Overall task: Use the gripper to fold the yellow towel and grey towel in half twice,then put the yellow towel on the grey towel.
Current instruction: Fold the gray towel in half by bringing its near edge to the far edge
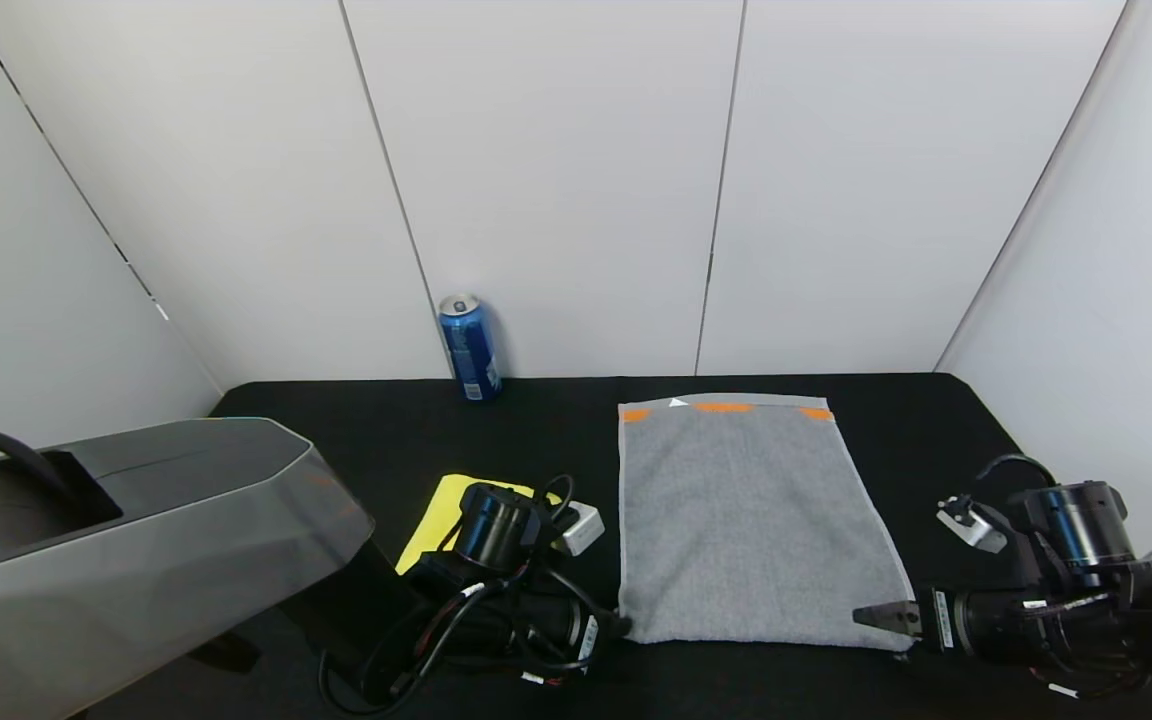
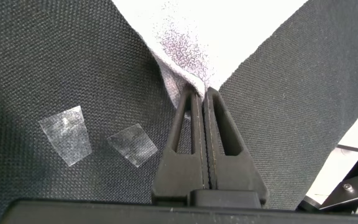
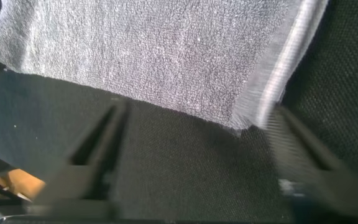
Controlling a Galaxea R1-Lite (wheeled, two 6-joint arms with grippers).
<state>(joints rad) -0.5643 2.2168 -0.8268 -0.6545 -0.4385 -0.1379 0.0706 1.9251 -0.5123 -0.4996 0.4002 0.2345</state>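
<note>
The grey towel lies flat on the black table, its orange-patterned band at the far end. My left gripper is at its near left corner; in the left wrist view the gripper is shut with the towel's corner pinched between its tips. My right gripper is at the near right corner; in the right wrist view it is open, with the towel's hemmed corner just ahead of one finger. The yellow towel lies left of the grey one, mostly hidden by my left arm.
A blue can stands at the back of the table against the white wall. A large grey housing fills the near left. Two clear tape pieces are stuck to the table cloth beside my left gripper.
</note>
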